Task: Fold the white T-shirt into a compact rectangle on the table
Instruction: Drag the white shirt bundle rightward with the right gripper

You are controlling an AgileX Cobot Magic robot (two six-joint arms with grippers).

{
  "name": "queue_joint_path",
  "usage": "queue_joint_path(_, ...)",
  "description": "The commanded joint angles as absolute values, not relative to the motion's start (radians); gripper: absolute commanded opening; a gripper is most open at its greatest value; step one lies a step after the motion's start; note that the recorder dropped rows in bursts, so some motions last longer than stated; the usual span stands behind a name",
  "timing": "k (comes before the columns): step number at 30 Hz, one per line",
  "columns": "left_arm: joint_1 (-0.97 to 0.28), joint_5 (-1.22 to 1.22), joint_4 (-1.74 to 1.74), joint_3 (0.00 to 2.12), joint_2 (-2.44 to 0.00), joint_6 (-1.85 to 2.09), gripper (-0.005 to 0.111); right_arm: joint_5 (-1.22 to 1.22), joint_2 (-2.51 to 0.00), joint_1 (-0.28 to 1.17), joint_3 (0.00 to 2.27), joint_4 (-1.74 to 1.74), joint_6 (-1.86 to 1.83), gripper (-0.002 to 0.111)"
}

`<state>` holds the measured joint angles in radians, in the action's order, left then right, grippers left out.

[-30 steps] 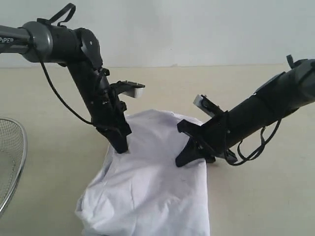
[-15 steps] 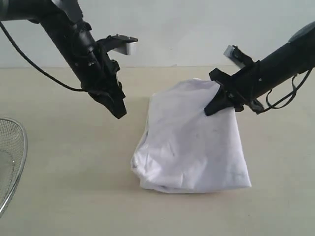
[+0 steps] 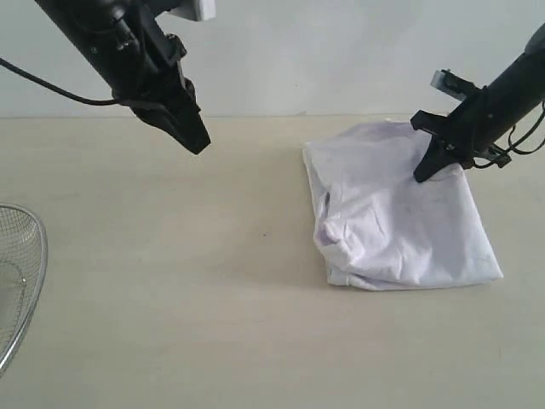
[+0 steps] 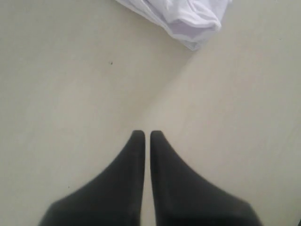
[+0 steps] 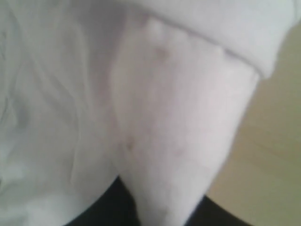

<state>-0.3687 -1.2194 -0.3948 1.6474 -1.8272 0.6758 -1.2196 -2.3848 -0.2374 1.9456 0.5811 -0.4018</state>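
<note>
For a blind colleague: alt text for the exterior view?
A roughly folded white T-shirt lies on a beige table, the right gripper shut on it near its far edge. The left gripper hangs shut, empty, above the table.

**Op A:** From the right wrist view I note the white T-shirt (image 5: 178, 141) draped over my right claw (image 3: 423, 173). The tips are hidden and the fabric is blurred.

**Op B:** And the exterior view?

**Op A:** I see the wire basket (image 3: 25, 256) cut off by the left edge and the left arm (image 3: 128, 51) by the top edge. The left wrist view clips the shirt.
</note>
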Motion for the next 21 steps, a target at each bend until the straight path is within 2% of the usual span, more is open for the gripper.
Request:
queue_joint_path(1, -0.366, -1.221, -0.402, 1.646, -1.764, 0.667, 0.004, -1.221, -2.442, -0.280, 2.027, 0.556, -0.393, 0.000)
queue_joint_path(12, -0.366, -1.221, -0.402, 1.614, -1.730, 0.667, 0.004, -1.221, -2.524, -0.399, 2.153, 0.578, -0.396, 0.000)
queue_joint_path(21, -0.366, -1.221, -0.406, 1.614, -1.730, 0.667, 0.004, -1.221, -2.524, -0.418, 2.155, 0.607, -0.442, 0.000)
